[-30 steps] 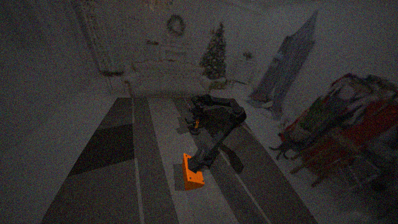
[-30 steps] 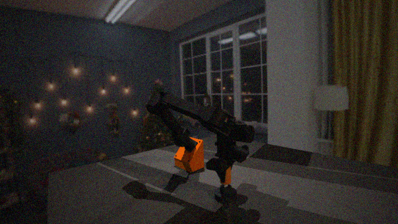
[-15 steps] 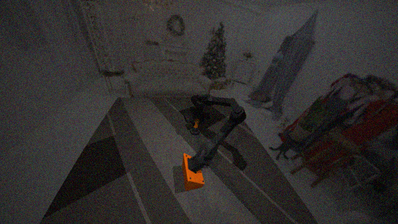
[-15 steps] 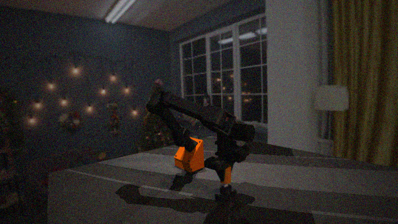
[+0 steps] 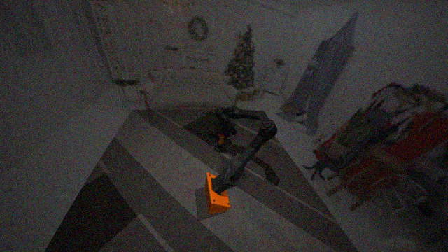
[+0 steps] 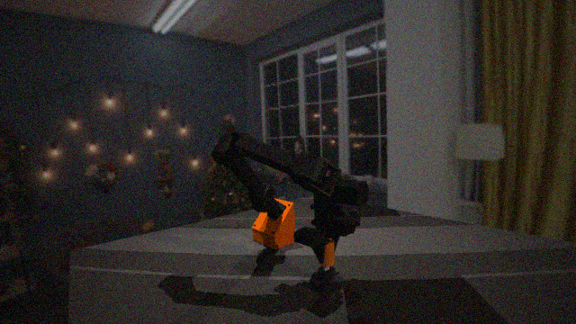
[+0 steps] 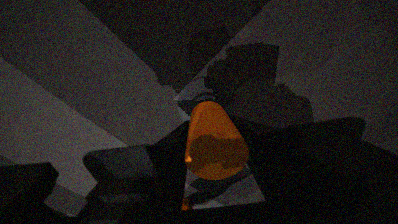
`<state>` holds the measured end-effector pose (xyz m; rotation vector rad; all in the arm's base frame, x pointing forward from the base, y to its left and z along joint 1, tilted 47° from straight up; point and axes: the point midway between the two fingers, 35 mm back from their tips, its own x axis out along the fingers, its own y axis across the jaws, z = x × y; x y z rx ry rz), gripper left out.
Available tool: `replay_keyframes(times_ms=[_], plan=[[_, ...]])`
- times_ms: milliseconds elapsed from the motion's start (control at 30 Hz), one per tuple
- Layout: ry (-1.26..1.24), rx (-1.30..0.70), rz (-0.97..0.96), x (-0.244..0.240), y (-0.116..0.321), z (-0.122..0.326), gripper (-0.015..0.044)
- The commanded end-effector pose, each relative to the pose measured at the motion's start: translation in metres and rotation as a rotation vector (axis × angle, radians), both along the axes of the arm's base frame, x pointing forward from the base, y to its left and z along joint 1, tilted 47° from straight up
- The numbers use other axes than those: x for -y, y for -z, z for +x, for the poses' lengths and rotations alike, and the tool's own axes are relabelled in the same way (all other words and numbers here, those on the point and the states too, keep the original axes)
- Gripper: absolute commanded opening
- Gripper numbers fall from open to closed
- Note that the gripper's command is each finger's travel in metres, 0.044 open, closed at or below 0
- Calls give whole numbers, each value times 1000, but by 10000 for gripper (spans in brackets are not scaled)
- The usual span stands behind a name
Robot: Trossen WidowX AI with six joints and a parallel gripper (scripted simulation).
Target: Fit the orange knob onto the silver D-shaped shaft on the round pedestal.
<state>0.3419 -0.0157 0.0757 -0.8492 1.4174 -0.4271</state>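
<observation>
The orange knob [image 5: 220, 139] [image 6: 329, 253] [image 7: 217, 155] is upright between the fingers of my gripper [image 5: 220, 138] [image 6: 328, 256], which is shut on it. In the exterior view the dark round pedestal [image 6: 324, 275] stands directly below the knob. A short pale piece of the shaft [image 6: 328, 269] shows between the knob's lower end and the pedestal, so the knob is not down on it. The knob's hole, underneath, is hidden. I cannot tell how its flat side is turned against the shaft's, or whether the shaft's tip is inside the hole.
An orange block-shaped mount [image 5: 220, 201] [image 6: 283, 231] surrounds the arm's base, beside the gripper's working area. The arm arches above the striped table top [image 5: 175, 168] [image 6: 180, 243] and casts dark shadows on it. The picture is dim and grainy.
</observation>
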Motion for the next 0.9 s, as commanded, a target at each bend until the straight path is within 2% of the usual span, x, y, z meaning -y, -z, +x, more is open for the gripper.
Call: replay_keyframes(times_ms=[0, 467, 700, 867], plan=[[1, 7, 0, 0, 0, 0, 0], [1, 7, 1, -2, -3, 1, 0], [137, 150, 30, -4, -3, 3, 0], [144, 158, 32, -4, -2, 2, 0]])
